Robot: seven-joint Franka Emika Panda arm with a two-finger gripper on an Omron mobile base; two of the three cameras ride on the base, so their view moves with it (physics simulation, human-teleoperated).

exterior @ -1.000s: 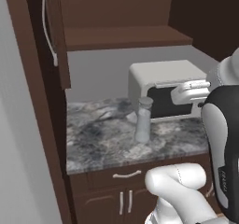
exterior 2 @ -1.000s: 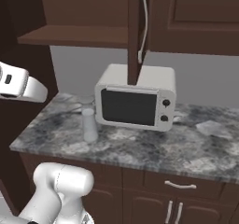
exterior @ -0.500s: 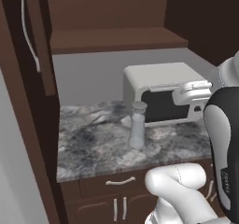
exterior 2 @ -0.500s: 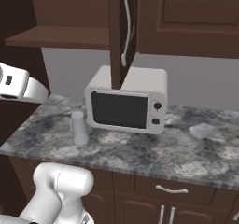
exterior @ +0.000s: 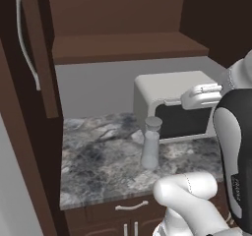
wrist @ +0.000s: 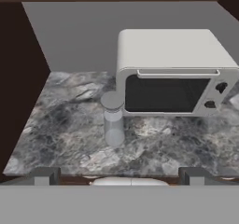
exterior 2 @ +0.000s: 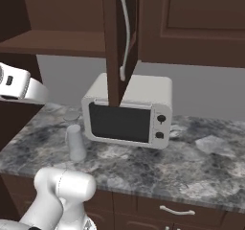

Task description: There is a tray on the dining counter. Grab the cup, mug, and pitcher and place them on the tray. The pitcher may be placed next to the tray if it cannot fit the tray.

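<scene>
- While the pitcher (exterior: pixel 150 149) stands upright on the marbled counter (exterior: pixel 98 166), just in front of the microwave (exterior: pixel 172 107) near its left corner, nothing is held yet.
- In the hand view the pitcher (wrist: pixel 113 120) is seen slightly left of centre, well ahead of the gripper (wrist: pixel 119 176), whose fingers are spread fully apart and empty.
- The step in hand is judged to be the approach to the pitcher; the tray, cup and mug must be sought elsewhere.
- A good grasp would be had by centring the pitcher between the fingers first, then closing on the narrower neck or upper body, level, so that it is not tipped.
- Translucent glass is likely to be slippery; a firm, square hold is advised.
- The microwave (wrist: pixel 172 73) stands just behind and to the right of the pitcher, so little room is left on that side; an approach from the front edge is safer.
- An open cupboard door (exterior 2: pixel 114 42) hangs over the microwave, and a shelf (exterior: pixel 123 48) sits above; the arm should be kept low beneath them.
- Drawers (exterior 2: pixel 172 210) lie below the counter edge.
</scene>
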